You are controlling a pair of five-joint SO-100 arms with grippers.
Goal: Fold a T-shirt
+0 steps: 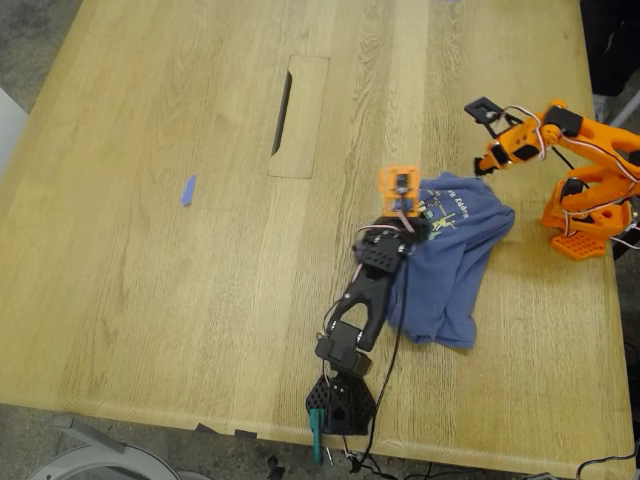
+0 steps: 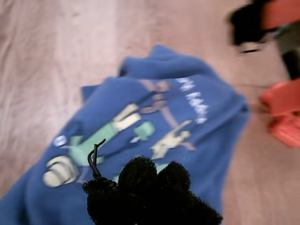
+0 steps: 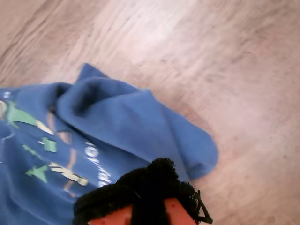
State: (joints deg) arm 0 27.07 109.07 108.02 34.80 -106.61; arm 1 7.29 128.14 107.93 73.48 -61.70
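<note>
Wood fills most of the exterior view: a pale table [image 1: 150, 300] with fine grain lines. Toward that view's left, a tiny blue strip [image 1: 188, 190] lies flat by itself. Farther right, just short of the middle and toward the far edge, a long dark slot [image 1: 283, 112] is cut into the top.

Next comes the black arm, reaching up from the near edge. My first gripper [image 1: 402, 225] is at the left edge of the T-shirt [image 1: 455, 265], over the picture on the chest. Its fuzzy black jaws look pressed close together, but I cannot tell if they pinch any cloth.

The T-shirt is soft blue cotton, crumpled in a loose heap with rounded folds. Green and yellow cartoon shapes and white letters show on it. It looks light and floppy, so it will likely sag and bunch when lifted. A good place to grab would be a thick edge, like a sleeve or the hem, not the flat middle.

At the exterior view's right, my second gripper [image 1: 488, 160], on the orange arm, is at the shirt's far right corner. I cannot tell if its jaws are open or closed.
</note>
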